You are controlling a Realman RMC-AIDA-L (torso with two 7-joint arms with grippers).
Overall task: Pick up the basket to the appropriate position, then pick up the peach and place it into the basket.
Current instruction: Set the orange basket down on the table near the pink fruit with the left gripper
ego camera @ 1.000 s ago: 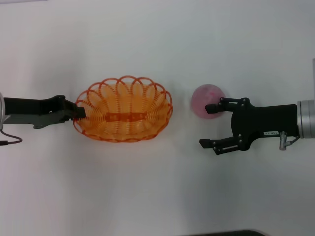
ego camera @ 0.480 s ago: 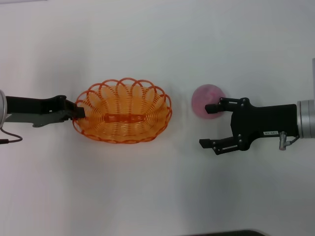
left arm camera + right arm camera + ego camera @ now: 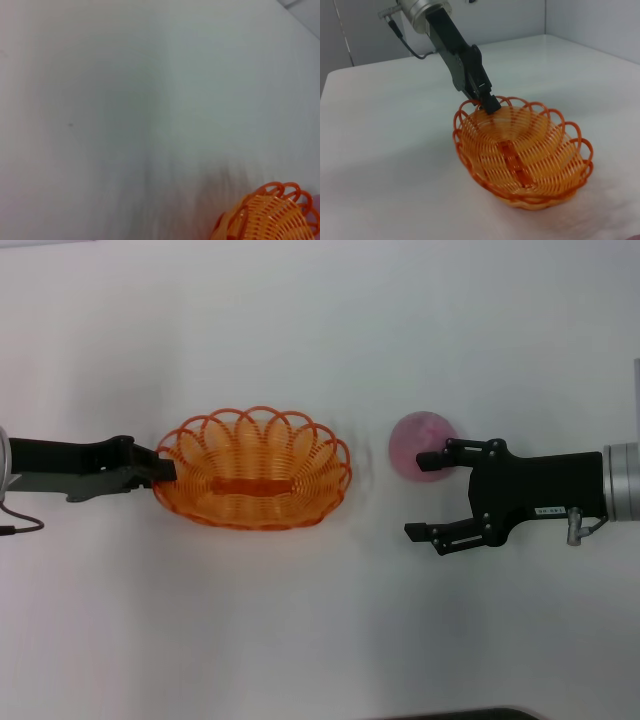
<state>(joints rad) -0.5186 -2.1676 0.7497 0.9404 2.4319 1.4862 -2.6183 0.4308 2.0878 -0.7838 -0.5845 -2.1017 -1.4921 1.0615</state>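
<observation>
My left gripper (image 3: 160,471) pinches the left end of the basket (image 3: 252,483), its jaws clamped on the scalloped rim. From the head camera its fingertips merge with the orange loops, so the clamp itself is hard to make out there. My right wrist camera shows it better: the left gripper (image 3: 490,105) comes down from above and bites one rim loop, and the basket (image 3: 522,155) appears tipped, its gripped end higher than the far end; whether the far end touches the white table (image 3: 380,150) I cannot tell. The flat orange strip (image 3: 514,161) along the basket's bottom reads clearly in that view.

My left wrist camera shows none of my own fingers, only a blurred corner of the basket (image 3: 267,215) cut off by the picture's edge, over bare table.

My right gripper (image 3: 432,495) hangs with jaws wide, holding nothing. One fingertip overlaps the edge of the peach (image 3: 420,445) in the head view; contact I cannot judge. The peach sits right of the basket, apart from it.
</observation>
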